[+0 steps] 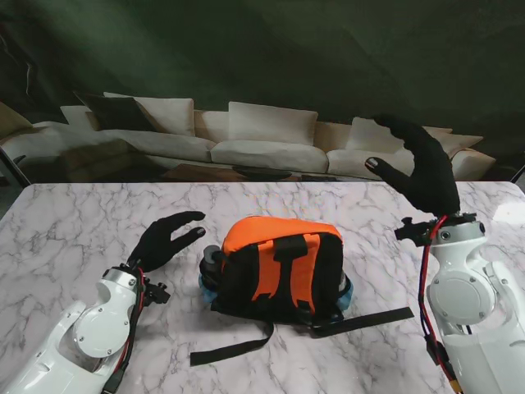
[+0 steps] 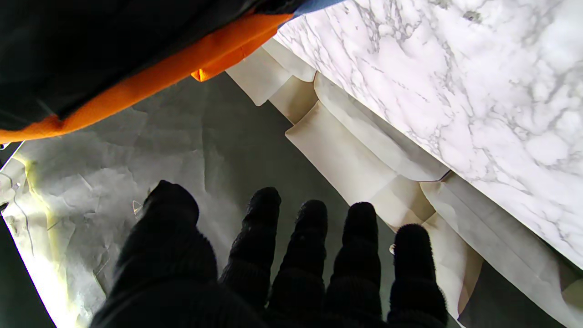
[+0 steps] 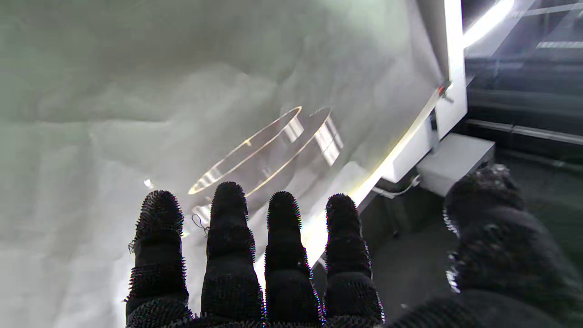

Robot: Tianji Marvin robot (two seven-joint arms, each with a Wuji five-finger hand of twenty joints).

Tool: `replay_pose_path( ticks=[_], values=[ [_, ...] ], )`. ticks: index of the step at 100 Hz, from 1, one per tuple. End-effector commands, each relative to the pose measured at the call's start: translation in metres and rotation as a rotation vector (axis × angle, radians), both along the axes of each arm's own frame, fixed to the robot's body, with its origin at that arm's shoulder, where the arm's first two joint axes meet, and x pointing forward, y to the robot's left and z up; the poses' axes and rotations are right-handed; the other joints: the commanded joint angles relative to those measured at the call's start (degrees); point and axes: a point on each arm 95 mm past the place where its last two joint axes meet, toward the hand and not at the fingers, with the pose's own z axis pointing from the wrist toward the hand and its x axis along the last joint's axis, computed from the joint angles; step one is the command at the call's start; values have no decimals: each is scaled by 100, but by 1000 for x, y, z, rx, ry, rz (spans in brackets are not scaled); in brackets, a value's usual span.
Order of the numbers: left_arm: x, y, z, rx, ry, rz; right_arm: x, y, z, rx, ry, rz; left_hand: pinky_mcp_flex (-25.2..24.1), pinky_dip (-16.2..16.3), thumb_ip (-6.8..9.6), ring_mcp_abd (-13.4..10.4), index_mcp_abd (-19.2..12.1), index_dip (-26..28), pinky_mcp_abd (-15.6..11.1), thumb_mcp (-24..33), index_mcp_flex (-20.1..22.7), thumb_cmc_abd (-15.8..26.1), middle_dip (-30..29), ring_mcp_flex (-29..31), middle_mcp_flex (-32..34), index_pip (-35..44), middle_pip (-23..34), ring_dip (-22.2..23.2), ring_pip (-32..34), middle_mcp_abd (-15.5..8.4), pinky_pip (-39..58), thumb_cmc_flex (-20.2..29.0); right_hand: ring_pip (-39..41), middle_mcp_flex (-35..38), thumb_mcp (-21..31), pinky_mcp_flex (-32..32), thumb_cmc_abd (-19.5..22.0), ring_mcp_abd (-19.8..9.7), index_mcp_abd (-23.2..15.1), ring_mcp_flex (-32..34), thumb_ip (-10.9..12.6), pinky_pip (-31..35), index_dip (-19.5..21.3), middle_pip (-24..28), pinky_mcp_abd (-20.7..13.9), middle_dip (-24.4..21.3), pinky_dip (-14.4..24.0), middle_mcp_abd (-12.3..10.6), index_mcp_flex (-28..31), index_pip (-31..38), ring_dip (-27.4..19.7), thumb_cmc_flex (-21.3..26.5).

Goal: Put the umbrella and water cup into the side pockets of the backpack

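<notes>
White marble desk. One orange-and-black fabric backpack at centre, standing upright, long axis left-right. Right pocket blue, dark item peeking from left. Left hand and right hand both empty, fingers spread.

A staged living-room set inside a lab or studio

Beyond the black-gloved fingers, the white marble-patterned worktop ends at a creased printed backdrop of a cream cushioned sofa, under a dark green wrinkled cloth wall; past the right fingers, white equipment boxes stand by that cloth.
</notes>
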Motion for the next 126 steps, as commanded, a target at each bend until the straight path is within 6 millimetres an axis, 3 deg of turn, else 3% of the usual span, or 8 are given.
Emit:
replay_pose_path(
  ticks=[1,27,52,100,126],
  values=[
    [0,-3,-1,-8,6,-9,-4,-1,-29,10,82,-17,-9,97,138,7,44,32,-10,-45,-60,254,73,-70,-163,-72,15,58,60,-8,26,19,60,131,-108,-45,232,-183,-250,111,125,90,85,-55,-146,4,16,-158,192,54,88,113],
    [3,-4,-3,-38,-1,3,-8,4,-98,58,265,-62,0,93,140,-27,36,35,-23,-44,-44,278,88,-41,-148,-55,46,64,73,-34,41,21,55,309,-138,-103,271,-223,-285,150,140,34,41,-99,-152,-12,-26,-234,306,153,90,183],
    [8,-4,-12,-64,42,16,-12,22,-144,89,405,-77,7,94,146,-14,48,52,28,-31,72,283,135,66,53,10,163,90,116,-77,52,70,45,471,-57,-155,307,-222,-238,150,145,-26,-7,-81,-132,3,-49,-241,461,256,94,250],
    [11,-1,-13,-58,41,17,-7,27,-147,75,441,-27,20,149,152,-1,73,36,43,-36,69,333,176,136,141,26,277,138,159,-101,128,99,14,489,177,-189,259,-270,-215,117,114,-149,-117,-93,-142,16,-46,-268,505,304,93,138],
    [14,2,-13,-55,36,26,-3,28,-148,63,448,-26,3,149,153,7,84,26,44,-36,61,339,170,127,134,22,283,141,155,-85,126,109,-13,424,242,-199,237,-152,-200,79,101,-171,-156,-105,-137,18,-30,-233,408,287,81,103]
  ],
)
